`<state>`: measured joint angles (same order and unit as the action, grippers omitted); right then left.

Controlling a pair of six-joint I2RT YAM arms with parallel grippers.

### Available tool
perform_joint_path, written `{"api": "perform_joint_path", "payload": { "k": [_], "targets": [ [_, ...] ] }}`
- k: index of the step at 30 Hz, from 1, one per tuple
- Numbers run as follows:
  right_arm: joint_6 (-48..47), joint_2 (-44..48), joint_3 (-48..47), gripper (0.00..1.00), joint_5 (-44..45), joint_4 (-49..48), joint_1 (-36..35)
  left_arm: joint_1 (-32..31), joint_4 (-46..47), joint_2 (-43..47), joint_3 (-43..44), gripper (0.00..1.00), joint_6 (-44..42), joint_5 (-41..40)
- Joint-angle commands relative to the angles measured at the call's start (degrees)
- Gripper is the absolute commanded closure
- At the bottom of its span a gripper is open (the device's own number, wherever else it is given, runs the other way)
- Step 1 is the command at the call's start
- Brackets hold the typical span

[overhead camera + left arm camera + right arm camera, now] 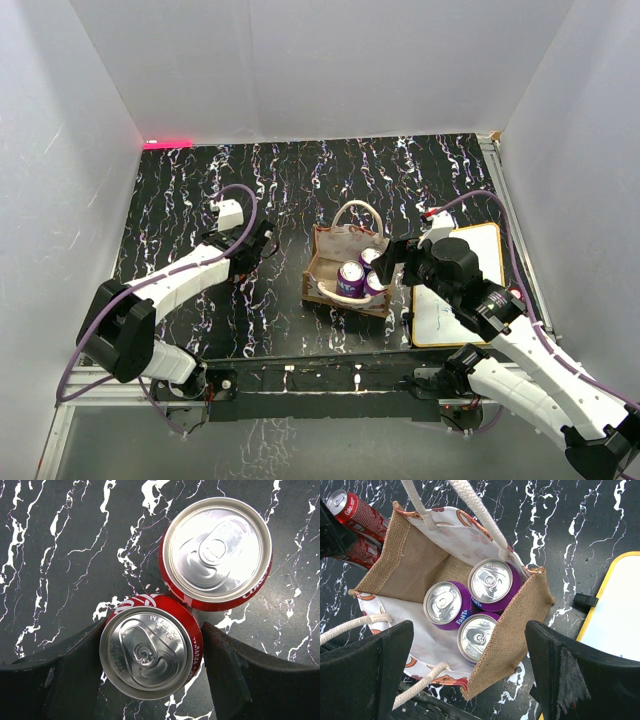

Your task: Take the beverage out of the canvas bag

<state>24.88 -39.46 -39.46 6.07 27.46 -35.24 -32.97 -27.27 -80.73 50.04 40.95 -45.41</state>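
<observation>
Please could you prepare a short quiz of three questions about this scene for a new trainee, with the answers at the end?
1. How many purple Fanta cans stand inside the canvas bag?
2. True or false: the right end effector is shut on a can.
3. Where do the two red Coca-Cola cans stand? A. inside the bag; B. on the table; C. in the right end effector.
Key: 1. three; 2. false, it is open above the bag; 3. B.
</observation>
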Motion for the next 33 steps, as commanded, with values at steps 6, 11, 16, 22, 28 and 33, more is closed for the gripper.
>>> {"api": "perform_joint_path", "payload": {
  "k": [6, 11, 16, 22, 28, 33],
  "targets": [
    [-0.19, 0.81, 0.44, 0.01, 0.31, -3.91, 0.01, 0.45, -1.60, 6.66, 3.58, 0.20, -1.60, -0.28],
    [-0.19, 0.66, 0.44, 0.01, 0.11, -3.91, 0.02, 0.46, -3.32, 11.16, 4.09, 0.03, -2.78, 3.18],
    [-0.27, 0.60, 0.34, 0.01, -0.78, -3.85, 0.06, 0.48, -3.36, 15.34, 6.81, 0.03, -6.77, 9.72],
    [-2.22, 0.42, 0.42, 0.01, -7.40, -5.15, 0.00, 0.52, 7.88, 24.46, 6.74, 0.03, -14.82, 26.51],
    [-3.68, -0.88, 0.52, 0.16, -21.34, -6.61, 0.00, 0.42, 16.25, 25.13, 7.09, 0.03, -17.48, 46.53],
    [-1.34, -1.88, 1.71, 0.26, -31.06, -6.99, 0.00, 0.29, 19.72, 19.50, 7.32, 0.03, -16.04, 57.61]
  ]
}}
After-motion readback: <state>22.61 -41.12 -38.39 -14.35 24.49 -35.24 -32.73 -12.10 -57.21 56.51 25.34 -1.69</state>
